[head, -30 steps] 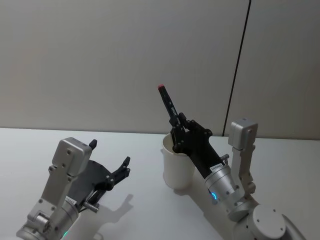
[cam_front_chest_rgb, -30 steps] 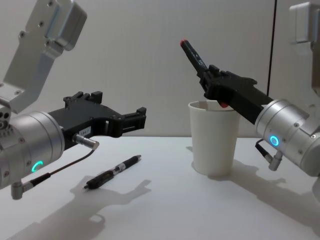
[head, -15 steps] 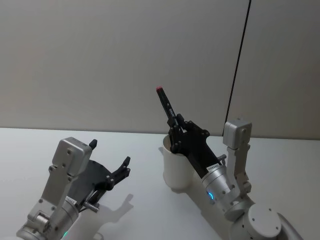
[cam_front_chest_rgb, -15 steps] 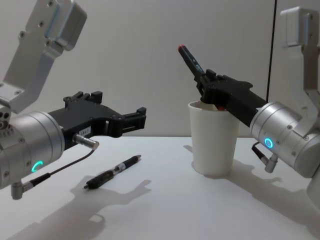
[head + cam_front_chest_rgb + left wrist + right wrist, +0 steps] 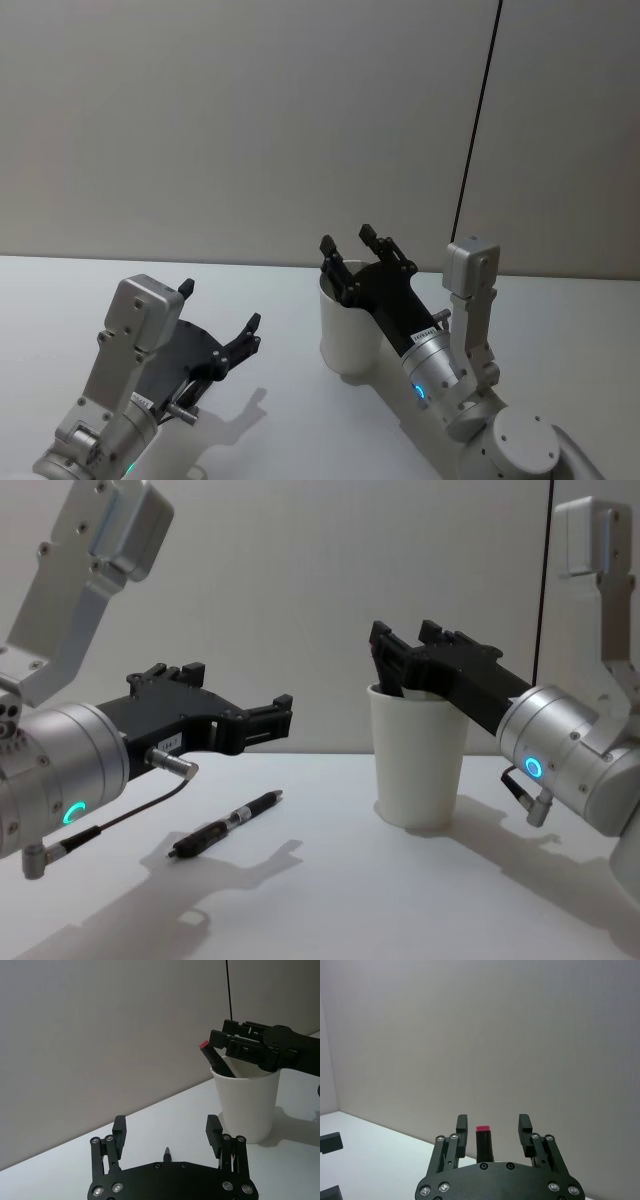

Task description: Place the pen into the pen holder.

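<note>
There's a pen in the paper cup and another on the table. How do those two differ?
The pen in the cup leans upright inside the white cup; the pen on the table lies flat. The first shows a red end; the second has a pale band around its middle. One sits by the open right gripper, the other near the open left gripper. Both are slim and dark-bodied.

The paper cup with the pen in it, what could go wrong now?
The right gripper is open just over the paper cup; backing away, it might bump and tip it. The pen leans inside with its red end between the gripper's fingers, so it could snag and flip out. The left gripper hangs open nearby.
</note>
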Tool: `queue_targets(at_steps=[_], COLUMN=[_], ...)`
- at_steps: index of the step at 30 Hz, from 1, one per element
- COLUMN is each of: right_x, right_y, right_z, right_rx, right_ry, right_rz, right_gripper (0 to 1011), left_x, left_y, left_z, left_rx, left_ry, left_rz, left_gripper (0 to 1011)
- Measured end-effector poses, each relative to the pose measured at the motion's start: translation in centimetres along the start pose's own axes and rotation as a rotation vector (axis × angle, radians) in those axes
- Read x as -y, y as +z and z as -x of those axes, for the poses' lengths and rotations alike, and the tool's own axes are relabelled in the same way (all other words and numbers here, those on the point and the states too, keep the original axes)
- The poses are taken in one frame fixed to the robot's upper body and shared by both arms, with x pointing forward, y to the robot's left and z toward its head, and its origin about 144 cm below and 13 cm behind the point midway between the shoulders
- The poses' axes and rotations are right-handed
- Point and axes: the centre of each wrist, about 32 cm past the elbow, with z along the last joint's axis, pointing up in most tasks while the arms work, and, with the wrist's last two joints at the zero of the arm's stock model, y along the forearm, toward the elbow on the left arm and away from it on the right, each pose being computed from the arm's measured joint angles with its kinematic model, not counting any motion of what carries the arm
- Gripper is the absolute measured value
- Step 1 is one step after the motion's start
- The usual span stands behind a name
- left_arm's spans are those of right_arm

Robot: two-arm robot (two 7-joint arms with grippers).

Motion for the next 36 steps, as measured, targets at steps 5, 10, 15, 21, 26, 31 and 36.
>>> queue_targets(at_steps=[5,10,15,21,26,31,36], right_x=[0.0,0.0,0.1,0.9,2.0,3.3,4.6], right_y=[0.0,0.0,0.1,0.7,1.3,2.2,2.9], right_z=[0.0,0.0,0.0,-0.4,-0.7,-1.2,-1.5], right_rx=[0.001,0.001,0.0,-0.012,-0.024,-0.037,-0.056], right_ry=[-0.001,-0.001,-0.002,-0.006,-0.018,-0.045,-0.077], right_rz=[0.002,0.002,0.003,0.008,0.015,0.024,0.033], right_gripper=[772,908,1001,1001,1001,1001,1001], left_x=[0.0,0.0,0.0,0.0,0.0,0.0,0.0], left_y=[0.0,0.0,0.0,0.0,0.0,0.0,0.0], left_z=[0.0,0.0,0.0,0.0,0.0,0.0,0.0], left_rx=[0.0,0.0,0.0,0.0,0.0,0.0,0.0], left_ry=[0.0,0.0,0.0,0.0,0.0,0.0,0.0], left_rz=[0.0,0.0,0.0,0.0,0.0,0.0,0.0], left_gripper=[1003,1003,1004,1003,1003,1003,1003])
